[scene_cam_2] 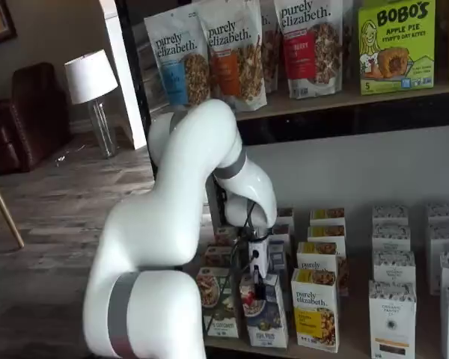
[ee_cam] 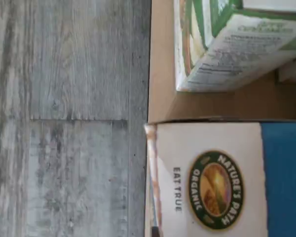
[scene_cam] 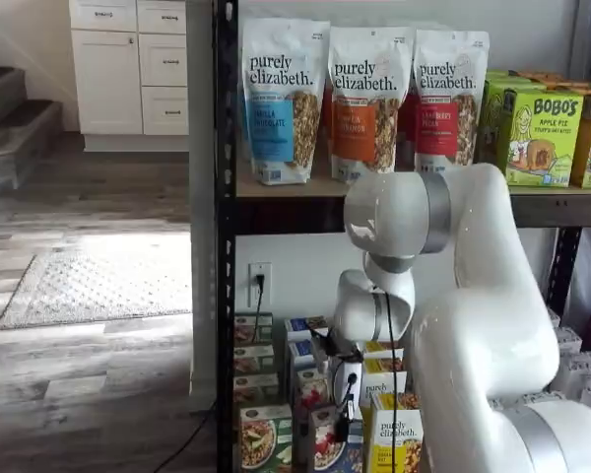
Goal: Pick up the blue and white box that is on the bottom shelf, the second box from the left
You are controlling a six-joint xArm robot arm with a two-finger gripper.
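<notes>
Blue and white box (scene_cam_2: pixel 266 318): small upright cardboard carton, white top band with a round green logo, bowl picture with red berries. Stands on the bottom shelf (scene_cam_2: pixel 344 345), directly beneath the gripper (scene_cam_2: pixel 256 288). Black fingers partly open at its top. Beside the gripper: one green carton (scene_cam_2: pixel 215 303), one yellow-and-white carton (scene_cam_2: pixel 315 309).

arm (scene_cam_2: pixel 187 224): white, bent over, reaching down in both shelf views
gripper (scene_cam: pixel 343 414): pointing down, black fingers (scene_cam_2: pixel 256 288) partly open low at the wrist's end
</notes>
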